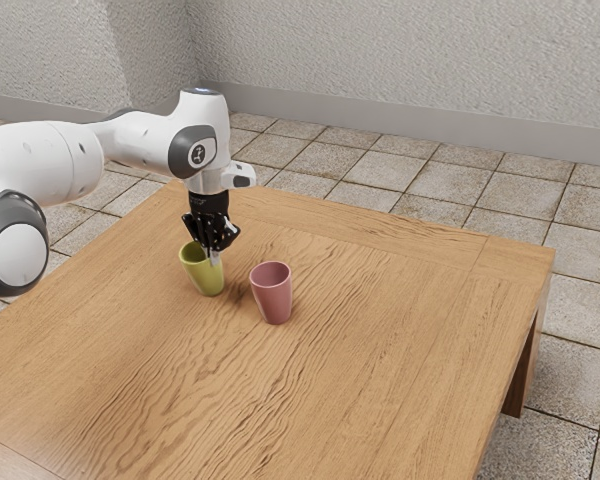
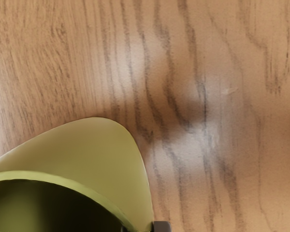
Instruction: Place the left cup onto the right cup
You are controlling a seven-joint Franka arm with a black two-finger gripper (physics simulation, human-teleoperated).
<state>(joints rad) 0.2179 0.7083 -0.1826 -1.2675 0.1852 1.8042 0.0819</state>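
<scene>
An olive-green cup point(image 1: 204, 271) stands upright on the wooden table point(image 1: 380, 330), to the exterior view's left of a pink cup point(image 1: 271, 291). The two cups stand a small gap apart. My gripper point(image 1: 212, 256) points straight down at the green cup's right rim. Its fingers are close together, one on each side of the rim wall, so it is shut on that wall. In the wrist view the green cup point(image 2: 82, 164) is large and blurred right under my hand, with its dark inside showing and a fingertip point(image 2: 160, 226) against its outer wall.
The wooden table stretches wide to the exterior view's right and front of the cups. Its far edge runs just behind my arm. A tiled floor point(image 1: 460, 170) and a grey wall lie beyond.
</scene>
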